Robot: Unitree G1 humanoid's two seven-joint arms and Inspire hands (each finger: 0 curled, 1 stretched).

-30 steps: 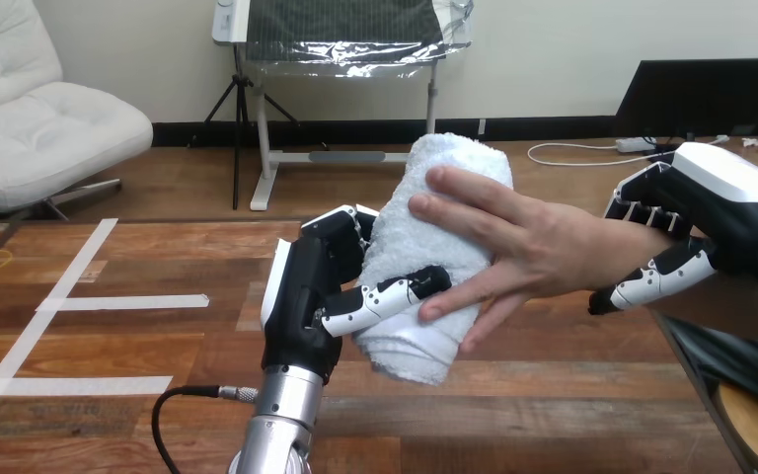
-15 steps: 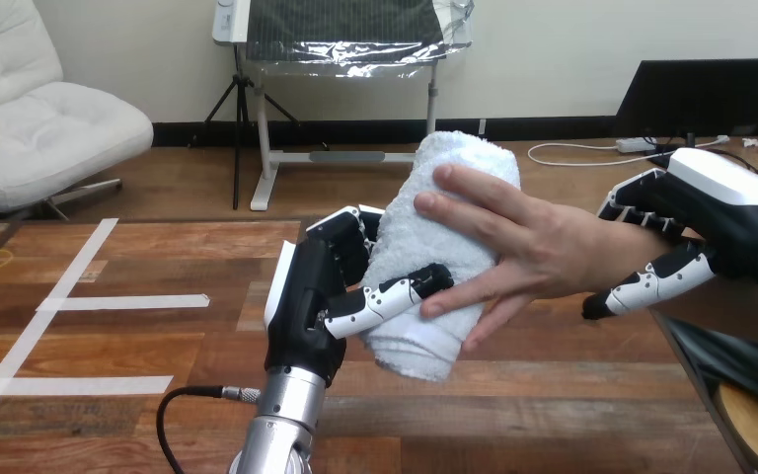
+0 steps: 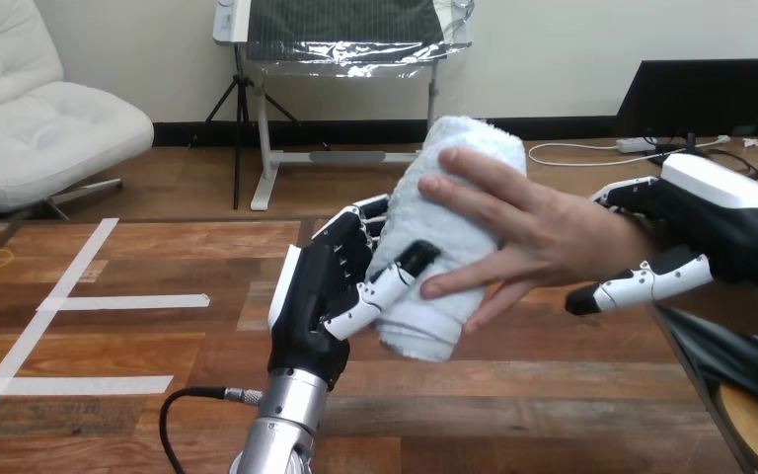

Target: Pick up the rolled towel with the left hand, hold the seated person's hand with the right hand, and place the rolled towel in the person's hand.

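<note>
The white rolled towel (image 3: 424,267) stands tilted above the table's middle. My left hand (image 3: 321,296) is opening at its left side, with its fingers behind the roll and its thumb (image 3: 395,276) across the front. The person's hand (image 3: 528,232) comes in from the right and lies over the towel's upper half, its fingers wrapping the roll. My right hand (image 3: 720,222) is at the person's wrist, with its fingers (image 3: 627,193) curled over the top and its thumb (image 3: 637,284) beneath.
The wooden table (image 3: 138,355) carries white tape strips (image 3: 123,302) on its left part. A black cable (image 3: 183,405) loops by my left forearm. The table's right edge runs close under my right arm.
The towel and my left hand have risen slightly to the right. My left thumb has tilted up across the roll. The person's fingers have moved up with the towel, and my right thumb has shifted left.
</note>
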